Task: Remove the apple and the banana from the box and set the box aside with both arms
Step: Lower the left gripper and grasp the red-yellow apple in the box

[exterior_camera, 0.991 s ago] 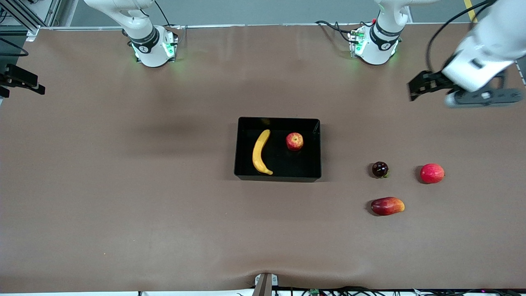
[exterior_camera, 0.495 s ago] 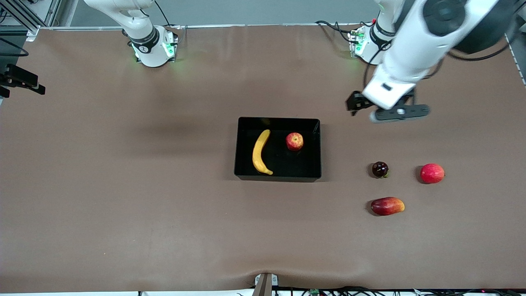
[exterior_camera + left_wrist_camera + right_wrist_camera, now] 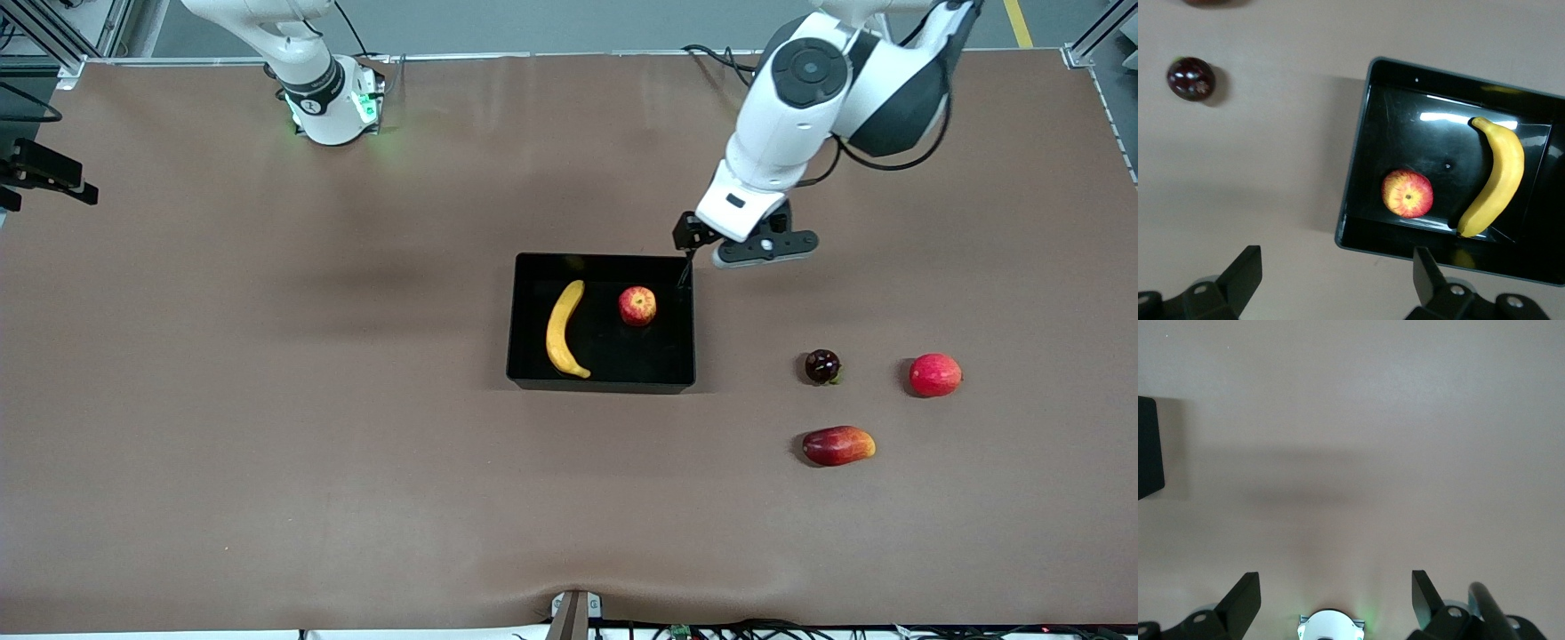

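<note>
in the front view my right gripper (image 3: 1331, 603) shows at the left edge, that arm's base at the upper left; in its wrist view its 2 fingers stand wide apart over bare table (image 3: 267, 444), holding nothing, and the arm waits.

at the centre of the front frame sits the box (image 3: 601, 384), a black bin with its long axis across the frame. inside it the banana (image 3: 564, 328) lies in the half toward the right arm's end, its long axis running from upper frame to lower, the curve bulging toward that same end, the lower tip near the box's wall closest to the front camera. the apple (image 3: 637, 305) rests beside it in the same box, apart from it. i can read no writing on either fruit or the box.

just right of centre, my left gripper (image 3: 693, 242) hangs over the box's upper right corner, fingers spread wide and empty.

further right on the table lie 3 loose fruits: a dark round fruit (image 3: 822, 366), a red-and-yellow oblong fruit (image 3: 838, 445) below it, and a red round fruit (image 3: 934, 374).
</note>
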